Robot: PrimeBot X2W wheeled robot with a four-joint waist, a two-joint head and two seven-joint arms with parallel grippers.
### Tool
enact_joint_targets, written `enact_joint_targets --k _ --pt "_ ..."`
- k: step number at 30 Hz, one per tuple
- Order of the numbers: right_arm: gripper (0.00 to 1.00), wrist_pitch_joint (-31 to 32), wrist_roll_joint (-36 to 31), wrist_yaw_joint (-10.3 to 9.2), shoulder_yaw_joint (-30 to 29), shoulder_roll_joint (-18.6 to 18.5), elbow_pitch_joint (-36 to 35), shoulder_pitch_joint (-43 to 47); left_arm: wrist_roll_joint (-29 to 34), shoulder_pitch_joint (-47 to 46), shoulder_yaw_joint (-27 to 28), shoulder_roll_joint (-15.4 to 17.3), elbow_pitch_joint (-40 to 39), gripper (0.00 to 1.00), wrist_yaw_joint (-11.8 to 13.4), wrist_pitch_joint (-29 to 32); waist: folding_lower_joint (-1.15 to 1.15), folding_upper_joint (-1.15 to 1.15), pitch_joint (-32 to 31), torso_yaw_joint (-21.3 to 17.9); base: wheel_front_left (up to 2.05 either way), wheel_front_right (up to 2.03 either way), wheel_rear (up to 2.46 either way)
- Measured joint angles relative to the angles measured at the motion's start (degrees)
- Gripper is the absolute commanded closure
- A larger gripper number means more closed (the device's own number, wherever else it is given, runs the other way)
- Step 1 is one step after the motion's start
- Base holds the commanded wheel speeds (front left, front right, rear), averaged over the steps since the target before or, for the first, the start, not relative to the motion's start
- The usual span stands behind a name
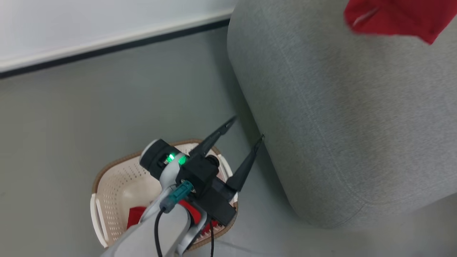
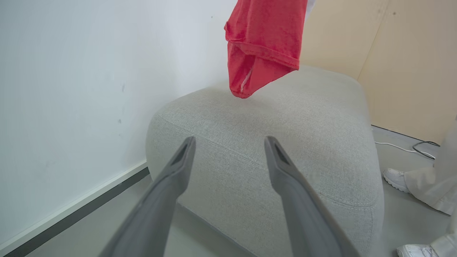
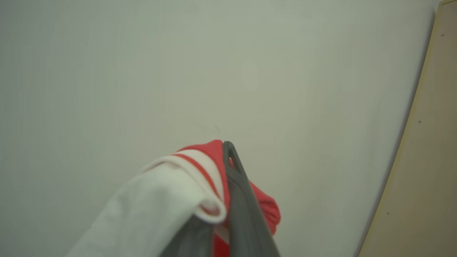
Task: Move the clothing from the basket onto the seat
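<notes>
Your right pincer pinches the clothing at its striped trim, lower centre; left pincer spread, empty. Judged light, limp; grip a bunched fold.

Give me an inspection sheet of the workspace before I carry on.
Surface: seat grey, bare where seen.
Job's things: jersey hangs over seat; red garment lies in basket on floor.
Clutter: nothing seen.
Grippers: left gripper open, empty, beside seat; right gripper shut on jersey.
Cables: cables on floor past seat; lead on left arm.
Surroundings: white wall, beige panel, a person's shoes near seat.
</notes>
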Motion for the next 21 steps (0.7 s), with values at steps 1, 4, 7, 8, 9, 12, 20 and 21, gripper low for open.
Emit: enact_joint_targets --k 1,4,7,8,9,12,20,21 --pt "1.0 0.1 -0.2 -0.03 -0.1 -0.2 0.4 -0.8 0.1 -0.4 0.2 0.3 -0.5 0.0 0.2 0.2 -0.01 0.0 0.8 0.3 0.0 0.0 0.0" --pt "1.0 0.1 -0.5 -0.53 -0.1 0.1 2.7 -1.7 1.4 -1.4 0.9 1.1 -1.9 0.0 0.4 0.5 0.0 0.0 3.4 0.9 0.0 0.0 0.0" --pt "1.0 -0.2 0.1 -0.98 -0.5 1.1 6.0 -0.9 2.2 -2.9 1.0 1.5 -3.1 0.0 0.7 1.1 0.0 0.01 6.0 1.2 0.0 0.0 0.0" --pt "1.0 -0.5 0.7 -1.01 -0.8 1.6 7.2 -0.4 2.6 -3.5 1.0 1.6 -3.6 0.0 0.7 1.2 0.0 0.0 6.9 1.3 0.0 0.0 0.0" --pt "1.0 -0.7 1.1 -1.02 -0.9 2.0 8.2 0.3 2.9 -4.1 0.9 1.8 -4.0 0.0 0.7 1.3 0.0 0.0 7.8 1.3 0.0 0.0 0.0" --pt "1.0 -1.5 1.7 -1.53 -0.8 3.5 10.9 2.9 3.7 -5.7 0.7 2.5 -5.1 0.0 0.7 2.5 0.0 0.0 10.4 1.3 0.0 0.0 0.0" --pt "1.0 -4.6 2.9 -1.65 0.1 9.9 19.1 6.5 6.5 -8.9 -0.7 3.5 -6.9 0.0 0.1 4.4 0.0 0.0 17.2 0.5 0.0 0.0 0.0" --pt "1.0 -5.1 3.0 -2.12 0.1 10.7 20.2 7.2 6.6 -9.2 -0.9 3.5 -6.8 0.0 -0.2 4.7 0.0 0.0 17.9 0.3 0.0 0.0 0.0"
